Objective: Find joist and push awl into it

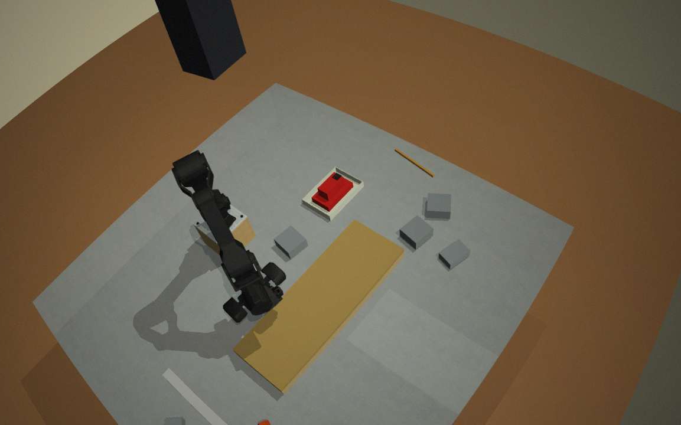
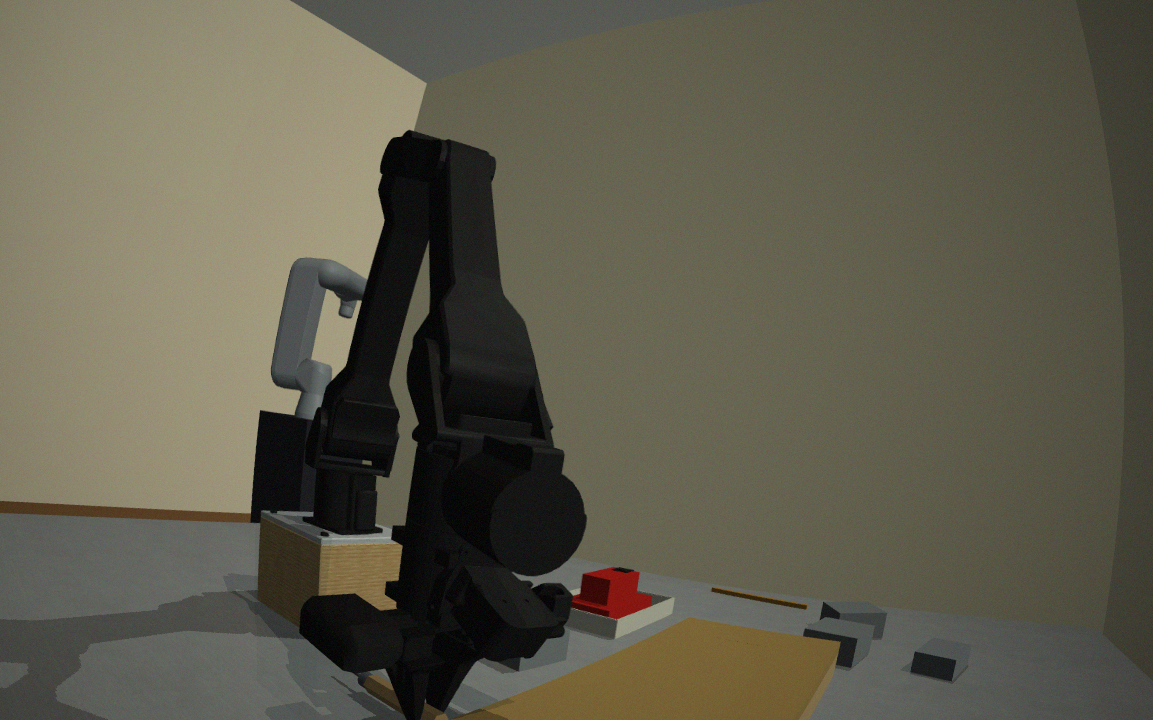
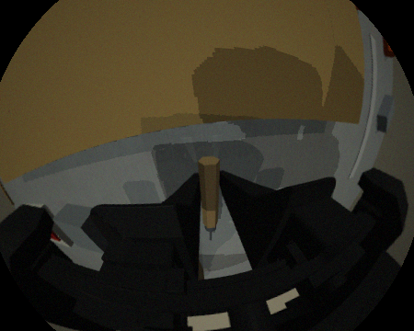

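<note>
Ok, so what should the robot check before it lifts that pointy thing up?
1. Stud finder in the tray: ok.
2. Tool shut on the awl: ok, its fingers flank the handle.
3. Awl lying on the grey mat, beside the panel: ok.
4. Panel has no hole: ok, none visible.
5. Joist spot marked: cannot tell.
6. Grip firm enough to lift: cannot tell.
</note>
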Tool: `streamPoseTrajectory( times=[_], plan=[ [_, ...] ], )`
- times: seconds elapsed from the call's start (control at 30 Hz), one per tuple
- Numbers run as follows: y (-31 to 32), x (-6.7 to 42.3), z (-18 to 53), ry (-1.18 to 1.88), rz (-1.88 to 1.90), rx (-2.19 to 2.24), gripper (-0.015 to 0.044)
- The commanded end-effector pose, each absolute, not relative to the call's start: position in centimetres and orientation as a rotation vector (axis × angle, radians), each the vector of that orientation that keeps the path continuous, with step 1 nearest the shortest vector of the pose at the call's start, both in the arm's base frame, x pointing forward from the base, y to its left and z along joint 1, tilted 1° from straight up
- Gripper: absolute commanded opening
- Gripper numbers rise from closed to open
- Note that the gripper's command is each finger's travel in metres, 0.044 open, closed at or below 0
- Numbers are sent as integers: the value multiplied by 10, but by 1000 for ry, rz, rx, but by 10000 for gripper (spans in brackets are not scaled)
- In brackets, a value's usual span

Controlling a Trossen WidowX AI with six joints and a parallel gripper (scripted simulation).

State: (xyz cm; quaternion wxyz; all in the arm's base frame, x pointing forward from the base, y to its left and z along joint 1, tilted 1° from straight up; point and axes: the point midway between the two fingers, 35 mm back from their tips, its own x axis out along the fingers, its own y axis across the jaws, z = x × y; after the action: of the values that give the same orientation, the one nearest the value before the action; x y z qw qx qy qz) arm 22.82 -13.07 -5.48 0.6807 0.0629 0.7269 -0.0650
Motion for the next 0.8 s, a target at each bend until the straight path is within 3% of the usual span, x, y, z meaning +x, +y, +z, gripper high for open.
streamPoseTrajectory(
  times=[0.0, 0.47, 0.77],
  plan=[
    [-134, 234, -35, 1620, -155, 138, 0],
    [-130, 228, 60, 1620, -155, 138, 0],
    [-129, 257, 44, 1458, -75, 190, 0]
  ],
)
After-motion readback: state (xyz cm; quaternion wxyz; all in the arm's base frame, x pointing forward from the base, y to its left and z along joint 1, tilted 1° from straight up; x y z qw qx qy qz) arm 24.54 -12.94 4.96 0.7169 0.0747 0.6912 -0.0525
